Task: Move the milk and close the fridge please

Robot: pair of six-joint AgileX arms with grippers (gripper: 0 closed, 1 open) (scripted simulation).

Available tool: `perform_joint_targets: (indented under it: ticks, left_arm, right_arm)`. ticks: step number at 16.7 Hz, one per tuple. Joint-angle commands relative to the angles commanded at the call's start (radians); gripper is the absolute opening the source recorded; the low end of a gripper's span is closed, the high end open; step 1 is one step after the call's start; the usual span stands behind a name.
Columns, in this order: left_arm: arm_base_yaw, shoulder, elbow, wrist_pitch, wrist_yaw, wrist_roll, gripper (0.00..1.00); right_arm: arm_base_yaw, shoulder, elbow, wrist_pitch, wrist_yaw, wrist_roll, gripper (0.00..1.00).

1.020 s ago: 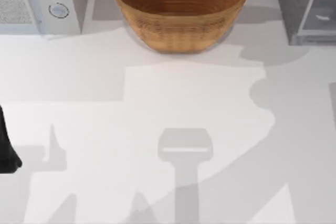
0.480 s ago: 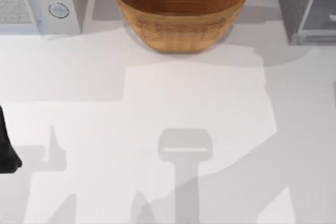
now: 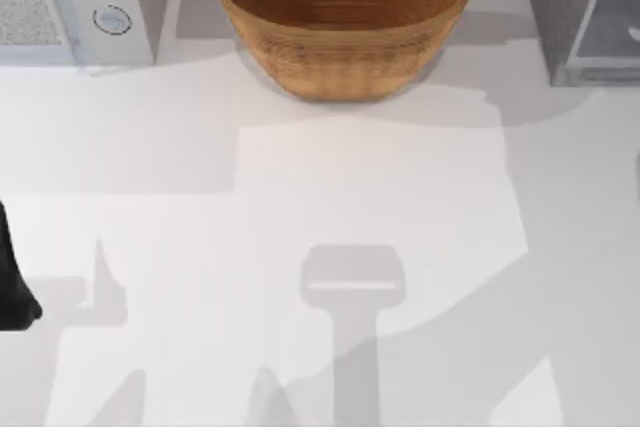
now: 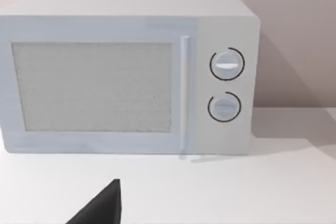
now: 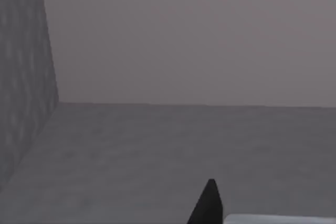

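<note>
Reaches into the fridge (image 5: 21,103) with the right gripper (image 5: 209,205), low over the grey floor inside, speckled wall to one side. Cannot tell whether either gripper is released, clenched or grasping. Shows a white sliver just beside the right gripper, probably the milk (image 5: 278,219), though too little is seen to be sure.

Could go wrong in a few ways. Might tip the milk on the fridge floor if nudged rather than set down squarely. Might clip the fridge wall or door on the way out, given how deep the gripper sits. Might shut the door on the arm if the close begins too soon.

Parks the left gripper (image 4: 105,211) at the counter's left edge, facing the microwave (image 4: 131,77).

Looks smooth and plain white across the counter (image 3: 300,177), crossed by soft shadows. Holds the microwave at back left, a wicker bowl (image 3: 345,17) at back centre, the fridge at back right, against a pale wall (image 4: 289,24).
</note>
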Motion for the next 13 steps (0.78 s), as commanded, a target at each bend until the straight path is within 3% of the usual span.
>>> perform_joint_targets:
  ticks: [10, 13]
  left_arm:
    - [0.0, 0.0, 0.0, 0.0, 0.0, 0.0, 1.0]
    - [0.0, 0.0, 0.0, 0.0, 0.0, 0.0, 1.0]
  right_arm:
    - [0.0, 0.0, 0.0, 0.0, 0.0, 0.0, 0.98]
    - [0.0, 0.0, 0.0, 0.0, 0.0, 0.0, 1.0]
